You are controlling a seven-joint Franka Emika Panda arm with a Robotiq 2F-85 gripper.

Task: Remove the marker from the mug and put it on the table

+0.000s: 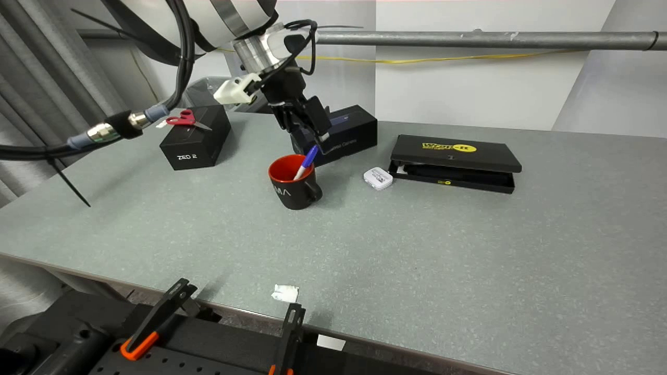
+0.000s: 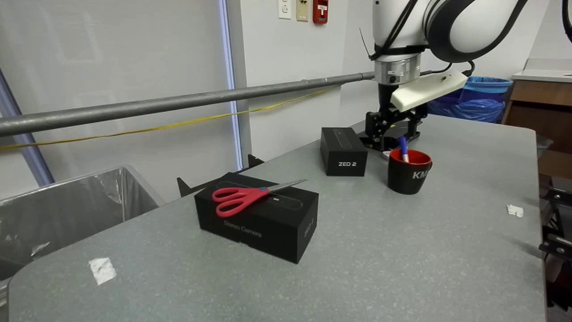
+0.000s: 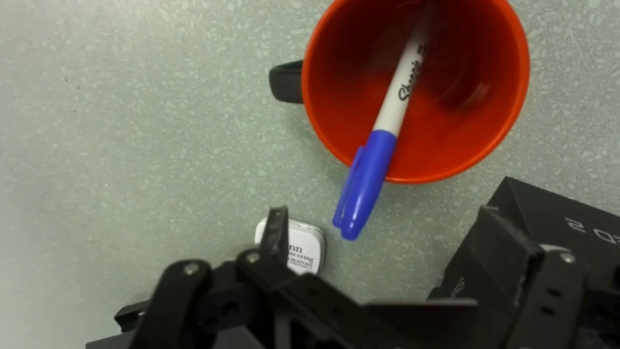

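Note:
The mug (image 1: 292, 199) is black outside and red inside, and stands upright on the grey speckled table (image 1: 417, 260). It also shows in an exterior view (image 2: 404, 179) and in the wrist view (image 3: 450, 111). The marker (image 3: 373, 169), white with a blue cap, leans inside the mug with the cap sticking out past the rim. It shows in both exterior views (image 1: 307, 161) (image 2: 404, 150). My gripper (image 3: 385, 213) is open and empty, above and beside the mug. In the wrist view the cap end lies between the spread fingers, apart from them.
A black box (image 1: 351, 133) stands close behind the mug. Another black box (image 2: 259, 219) carries red scissors (image 2: 237, 197). A white tin (image 1: 378, 178) and a black case with a raised lid (image 1: 456, 152) lie beside the mug. A white scrap (image 1: 285, 293) lies near the front edge.

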